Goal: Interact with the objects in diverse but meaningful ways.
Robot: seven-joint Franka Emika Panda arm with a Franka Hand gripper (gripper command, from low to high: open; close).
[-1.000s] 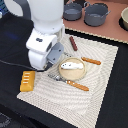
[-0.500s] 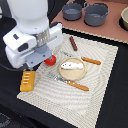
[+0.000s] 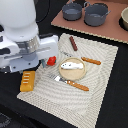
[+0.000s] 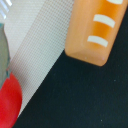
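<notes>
My gripper [image 3: 39,62] hangs low over the striped cloth [image 3: 95,95], between the red tomato [image 3: 51,61] and the yellow-orange ridged bread block [image 3: 27,81]. The arm's white body hides most of its fingers, and only the grey edge of one shows in the wrist view. That view also holds the bread block [image 4: 95,30], the edge of the tomato [image 4: 7,102], the cloth and the black table. The tan plate [image 3: 80,75] carries the white fish-like piece [image 3: 70,64]. A reddish-brown sausage stick [image 3: 73,43] lies beyond the plate. An orange-handled utensil [image 3: 91,61] lies at the plate's right and another [image 3: 76,84] in front of it.
Two grey pots [image 3: 72,11] [image 3: 96,14] stand on a brown board [image 3: 112,32] at the back, with a bowl [image 3: 124,17] at the exterior view's right edge. Black table [image 3: 115,85] surrounds the cloth.
The arm has swung toward the exterior view's left. The tomato, hidden behind the hand a second ago, now shows beside it. Nothing on the cloth has shifted.
</notes>
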